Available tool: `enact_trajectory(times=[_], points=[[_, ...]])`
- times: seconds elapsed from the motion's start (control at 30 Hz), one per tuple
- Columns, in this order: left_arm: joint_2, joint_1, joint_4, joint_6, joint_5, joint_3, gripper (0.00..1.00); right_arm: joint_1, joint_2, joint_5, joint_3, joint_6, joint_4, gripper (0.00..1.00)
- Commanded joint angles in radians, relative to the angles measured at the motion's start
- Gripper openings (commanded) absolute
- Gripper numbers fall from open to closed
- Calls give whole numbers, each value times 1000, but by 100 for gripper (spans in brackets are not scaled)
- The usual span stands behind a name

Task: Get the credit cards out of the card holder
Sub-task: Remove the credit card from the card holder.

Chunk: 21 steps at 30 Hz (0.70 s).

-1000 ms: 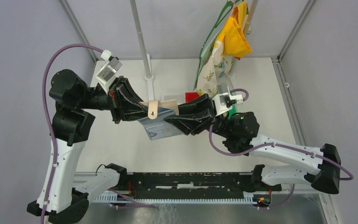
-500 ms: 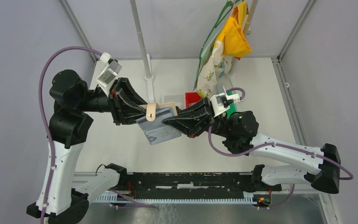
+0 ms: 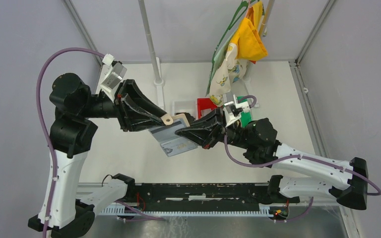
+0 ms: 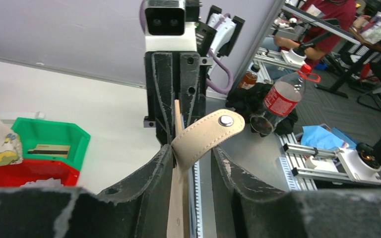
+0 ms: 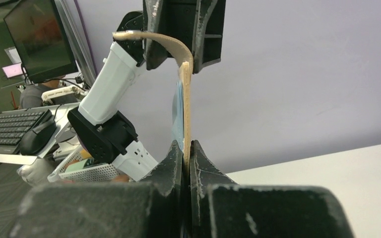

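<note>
Right claw (image 5: 186, 148) pinches the card holder (image 5: 185, 104); left claw (image 4: 192, 153) parted around it.

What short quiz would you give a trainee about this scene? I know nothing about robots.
1. True or false: the card holder has its strap tab snapped shut.
2. Pick one. The right tool is: A, wide open; B, shut on the card holder; C, holding a bottle.
3. Fill in: next to the red bin stands a ____ bin.

Key: 1 false, the strap tab sticks out loose. 2 B. 3 green.
</note>
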State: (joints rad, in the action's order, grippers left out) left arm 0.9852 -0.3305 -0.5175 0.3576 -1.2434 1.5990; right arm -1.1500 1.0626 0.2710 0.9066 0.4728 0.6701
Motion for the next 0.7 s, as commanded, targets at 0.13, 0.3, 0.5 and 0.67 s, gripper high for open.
enact_trajectory(times=[0.13, 0.3, 0.5, 0.67], points=[[-22, -1, 88, 59, -155, -63, 40, 4, -3, 17, 86, -24, -70, 0], [-32, -1, -125, -165, -88, -56, 38, 5, 16, 33, 127, -18, -86, 0], [-35, -1, -311, -331, -34, -30, 38, 8, 20, 16, 166, -41, -162, 0], [-47, -2, -405, -424, -42, -16, 38, 17, 22, 6, 192, -54, -202, 0]])
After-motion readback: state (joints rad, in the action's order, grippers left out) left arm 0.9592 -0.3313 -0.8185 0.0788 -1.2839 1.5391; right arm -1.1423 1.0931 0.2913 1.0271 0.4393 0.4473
